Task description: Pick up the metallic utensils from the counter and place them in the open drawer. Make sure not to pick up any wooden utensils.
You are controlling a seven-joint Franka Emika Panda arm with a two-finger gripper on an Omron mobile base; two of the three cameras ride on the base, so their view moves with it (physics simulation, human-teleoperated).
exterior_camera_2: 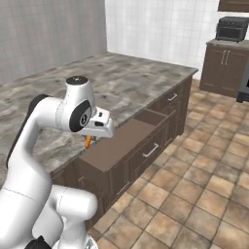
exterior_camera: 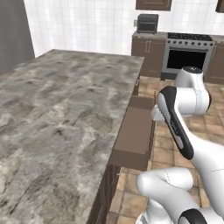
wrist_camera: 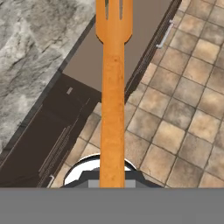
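Above the open drawer [exterior_camera_2: 124, 141], gripper [exterior_camera_2: 90, 137] pinches the orange fork [wrist_camera: 113, 100] by its handle, tines pointing away over the cavity. Step: placing. Next, probably: lower into drawer, then release.

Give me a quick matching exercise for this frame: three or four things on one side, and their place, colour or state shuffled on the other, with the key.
Things:
1. fork
2. drawer
3. counter
4. gripper

Descriptions:
A. grey-brown marbled stone
B. pulled open, dark brown, nothing seen inside
C. shut on a utensil, above the drawer
D. orange, tines pointing away from the hand

Pairs: 1-D, 2-B, 3-A, 4-C
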